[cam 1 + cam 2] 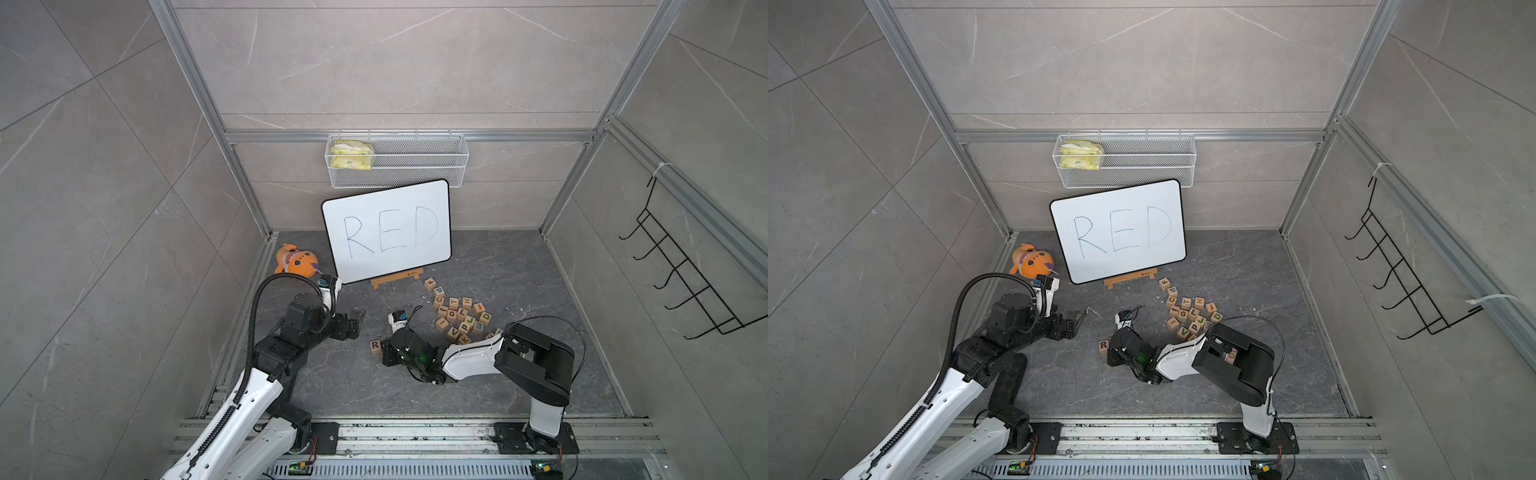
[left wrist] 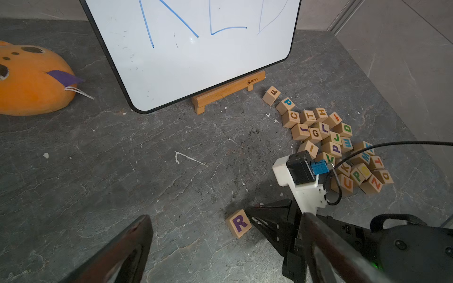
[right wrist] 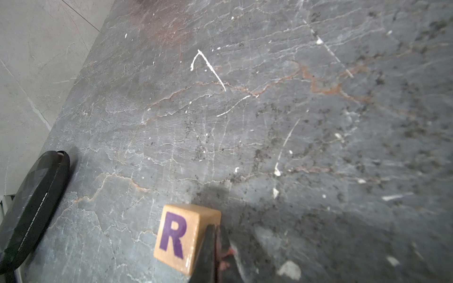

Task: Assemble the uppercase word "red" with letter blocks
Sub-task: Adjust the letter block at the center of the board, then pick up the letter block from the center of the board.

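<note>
Early stage, judging by the layout: only the R block [image 1: 376, 345] separated out, lying alone on the dark floor between the two arms, well apart from the heap of letter blocks [image 1: 461, 316], purple R face up. No word "red" formed yet. Blue E block [image 2: 346, 143] and green D block [image 2: 347, 128] both in the heap, touching neighbours, not yet picked. Left to do, probably: fetch E, fetch D, line both up beside R. Right gripper [image 3: 215, 236] with jaws pressed together, holding nothing, tip right against the side of the R block; looks like nudging or squaring it rather than gripping. Left gripper [image 1: 356, 319] with jaws spread wide, empty, hovering near the whiteboard [image 1: 386, 230], away from all blocks. Writing: "RED" handwritten in blue marker on the whiteboard. Readable on heap faces in the left wrist view: F, C, T, H, G, L, J, V, K, U, Z, among others. Small printed mark on the wooden stand [image 2: 225, 92], too small to read.
</note>
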